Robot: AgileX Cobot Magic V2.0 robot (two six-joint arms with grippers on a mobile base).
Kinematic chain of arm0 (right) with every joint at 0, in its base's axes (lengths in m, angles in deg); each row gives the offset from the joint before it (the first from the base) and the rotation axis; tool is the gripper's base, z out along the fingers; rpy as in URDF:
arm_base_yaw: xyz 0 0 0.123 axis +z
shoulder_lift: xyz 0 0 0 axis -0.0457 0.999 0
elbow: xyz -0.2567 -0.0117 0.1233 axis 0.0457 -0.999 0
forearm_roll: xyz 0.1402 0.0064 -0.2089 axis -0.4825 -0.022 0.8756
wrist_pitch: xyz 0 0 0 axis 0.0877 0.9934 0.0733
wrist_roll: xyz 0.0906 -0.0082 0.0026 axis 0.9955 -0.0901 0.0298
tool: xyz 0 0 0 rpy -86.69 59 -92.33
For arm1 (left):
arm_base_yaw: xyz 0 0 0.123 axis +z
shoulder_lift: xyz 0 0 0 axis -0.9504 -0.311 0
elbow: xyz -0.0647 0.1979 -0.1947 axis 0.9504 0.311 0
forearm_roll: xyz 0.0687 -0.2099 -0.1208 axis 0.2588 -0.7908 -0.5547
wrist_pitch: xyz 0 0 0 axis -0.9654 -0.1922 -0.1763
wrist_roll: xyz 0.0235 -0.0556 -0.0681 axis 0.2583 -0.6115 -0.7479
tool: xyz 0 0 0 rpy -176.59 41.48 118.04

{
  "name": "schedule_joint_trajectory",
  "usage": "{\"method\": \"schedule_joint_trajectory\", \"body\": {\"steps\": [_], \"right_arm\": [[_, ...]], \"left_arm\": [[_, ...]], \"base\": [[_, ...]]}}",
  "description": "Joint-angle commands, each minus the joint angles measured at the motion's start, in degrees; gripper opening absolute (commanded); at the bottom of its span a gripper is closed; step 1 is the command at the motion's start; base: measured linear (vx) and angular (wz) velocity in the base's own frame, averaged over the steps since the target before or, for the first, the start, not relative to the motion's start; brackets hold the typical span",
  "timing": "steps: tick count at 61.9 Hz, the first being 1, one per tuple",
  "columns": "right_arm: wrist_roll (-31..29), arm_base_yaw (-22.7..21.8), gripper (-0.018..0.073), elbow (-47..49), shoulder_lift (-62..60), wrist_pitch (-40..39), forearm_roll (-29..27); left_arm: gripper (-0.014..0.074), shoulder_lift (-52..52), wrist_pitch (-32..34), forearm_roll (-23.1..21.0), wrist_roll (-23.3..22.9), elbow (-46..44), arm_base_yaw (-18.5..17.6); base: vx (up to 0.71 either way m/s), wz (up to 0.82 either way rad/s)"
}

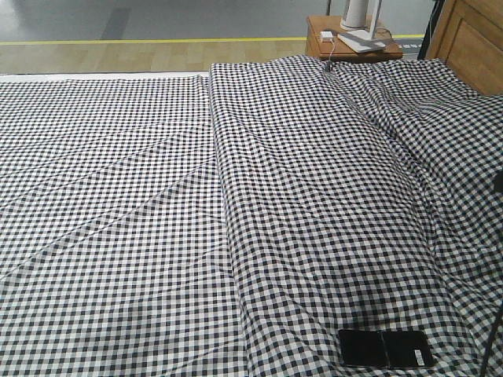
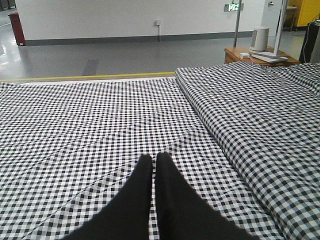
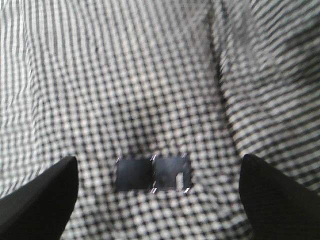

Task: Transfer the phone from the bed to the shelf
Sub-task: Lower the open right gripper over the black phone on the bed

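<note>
We're looking across the bed (image 1: 118, 196). Its gingham cloth is filling nearly every view, w/ a raised fold of cover running near-to-far down the middle and the brown headboard (image 1: 471, 39) at far right. The bedside table (image 1: 352, 49) is sitting past the far edge and isn't part of this job. The shelf isn't showing in any view, so we're not placing it yet.

We're finding the left gripper (image 2: 153, 159) over the flat left half of the bed, its fingers pressed together w/ nothing btwn them. No phone is showing in its view. The right gripper (image 3: 159, 161) is hanging spread wide and empty above the near right part of the bed, w/ one finger (image 3: 42, 200) at each side of its own view.

The phone (image 1: 385, 348) is lying flat on the bed at near right, on the raised cover, w/ its long axis running L-R in the front view. In the right wrist view we're seeing it almost centred btwn the two fingers and apart from both. Its long axis is lying along the line from finger to finger, and the crease is crossing its middle. So the right arm is the nearer one by far.

We're judging that a straight drop would be closing on the short ends. A quarter turn of the wrist would be putting the fingers across the long edges instead, prob. the firmer hold. Either way they'd be pressing into soft cloth to get under a flush slab. The white sticker (image 3: 179, 179) is marking the phone's right end.
</note>
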Motion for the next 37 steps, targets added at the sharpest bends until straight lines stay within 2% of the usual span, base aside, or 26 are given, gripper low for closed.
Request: {"method": "schedule_joint_trajectory", "body": {"steps": [1,12,19,23,37], "right_arm": [[-4.5,-2.0,0.0602,1.9,2.4,0.1,-4.7],[-12.5,-5.0,0.0594,1.9,9.8,-0.1,-6.8],[-15.5,-7.5,0.0594,1.9,15.2,-0.2,-7.5],[-17.5,-8.8,0.0594,1.9,18.2,-1.0,-9.9],[-29.8,-11.7,0.0594,1.9,29.0,0.5,-20.0]], "left_arm": [[0.0001,0.4,4.3,-0.3,-0.2,0.0,-0.1],[0.0001,0.4,4.3,-0.3,-0.2,0.0,-0.1],[0.0001,0.4,4.3,-0.3,-0.2,0.0,-0.1],[0.0001,0.4,4.3,-0.3,-0.2,0.0,-0.1],[0.0001,0.4,4.3,-0.3,-0.2,0.0,-0.1]], "base": [[0.00,0.00],[0.00,0.00],[0.00,0.00],[0.00,0.00],[0.00,0.00]]}}
